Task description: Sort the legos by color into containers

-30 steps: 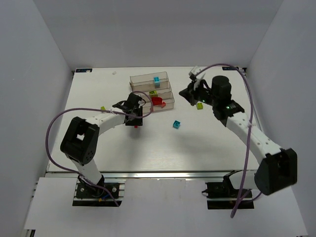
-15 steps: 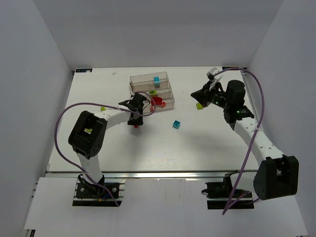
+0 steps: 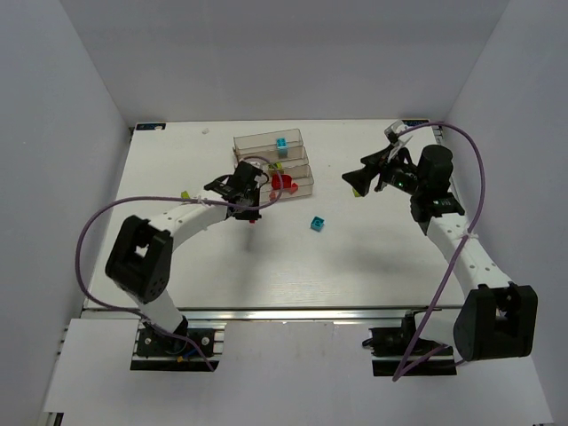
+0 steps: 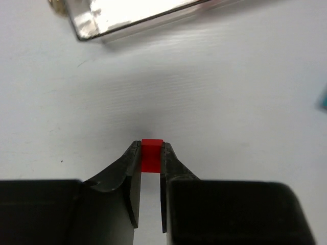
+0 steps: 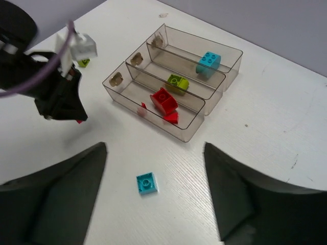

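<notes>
My left gripper (image 4: 152, 152) is shut on a small red lego (image 4: 152, 155), clamped between its two fingertips just above the white table. In the top view that gripper (image 3: 252, 211) sits just in front of the clear containers (image 3: 263, 138). My right gripper (image 5: 154, 148) is open and empty, hovering to the right of the containers (image 5: 190, 133). A flat cyan lego (image 5: 146, 183) lies on the table below its spread fingers. The bins hold a cyan lego (image 5: 208, 62), a yellow-green lego (image 5: 177, 82) and red legos (image 5: 163, 102), one colour per bin.
A loose yellow-green lego (image 3: 185, 193) lies on the table left of the left gripper. The cyan lego (image 3: 316, 224) lies between the two arms. White walls enclose the table on three sides.
The left gripper closed on the red lego and shifted slightly toward the containers. The right gripper opened wide and its arm swung back to the right.
</notes>
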{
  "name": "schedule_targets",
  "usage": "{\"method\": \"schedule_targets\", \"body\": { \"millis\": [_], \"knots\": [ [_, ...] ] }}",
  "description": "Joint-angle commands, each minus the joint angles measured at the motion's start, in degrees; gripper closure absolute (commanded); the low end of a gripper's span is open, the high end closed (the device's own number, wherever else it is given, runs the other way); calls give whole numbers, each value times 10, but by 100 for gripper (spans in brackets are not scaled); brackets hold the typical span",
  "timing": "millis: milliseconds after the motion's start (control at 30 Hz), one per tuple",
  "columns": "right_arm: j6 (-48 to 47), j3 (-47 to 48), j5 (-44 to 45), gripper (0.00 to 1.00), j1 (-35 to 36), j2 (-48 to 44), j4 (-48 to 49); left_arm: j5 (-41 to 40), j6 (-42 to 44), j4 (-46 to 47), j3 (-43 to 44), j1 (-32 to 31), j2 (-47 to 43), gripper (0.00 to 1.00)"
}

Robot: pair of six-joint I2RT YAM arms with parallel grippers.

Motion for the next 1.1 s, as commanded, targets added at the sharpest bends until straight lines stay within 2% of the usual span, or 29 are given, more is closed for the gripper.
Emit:
{"method": "schedule_targets", "body": {
  "millis": [0,100,133,233,267,300,400,533,600,667,733,767,800,867,900,967,1067],
  "knots": [
    [-14,-6,-38,11,-5,-4,29,68,39,38,34,-8,-95,100],
    [-45,-7,-53,12,-7,15,21,82,59,85,71,5,-84,100],
    [-48,-3,-52,15,-7,25,18,76,60,88,88,6,-69,100],
    [-55,11,-46,63,-11,43,-8,48,65,84,166,6,6,100],
    [-56,18,-37,99,-11,45,-18,41,68,80,186,6,28,100],
    [-57,21,-29,100,-13,46,-25,36,68,73,204,11,62,100],
    [-64,29,-10,100,-17,52,-39,11,69,64,266,11,113,100],
    [-68,36,0,86,-22,53,-51,1,76,43,319,11,151,100],
    [-68,37,1,83,-23,54,-51,1,78,38,324,11,160,97],
    [-71,38,1,75,-26,59,-55,-4,81,37,323,11,169,93],
    [-85,47,-5,65,-25,72,-70,-11,81,34,322,11,176,85],
    [-92,51,-9,51,-25,76,-81,-13,83,31,321,11,177,79],
    [-116,55,-20,45,-26,82,-90,-18,83,31,318,11,177,63],
    [-149,67,-49,30,-22,102,-121,-18,83,34,311,11,172,51],
    [-171,71,-63,27,-21,110,-144,-18,83,36,309,11,170,40],
    [-239,85,-103,21,-17,137,-197,-14,85,41,307,11,158,35],
    [-350,104,-132,21,-7,170,-273,-4,89,40,312,11,146,32]
  ]
}}
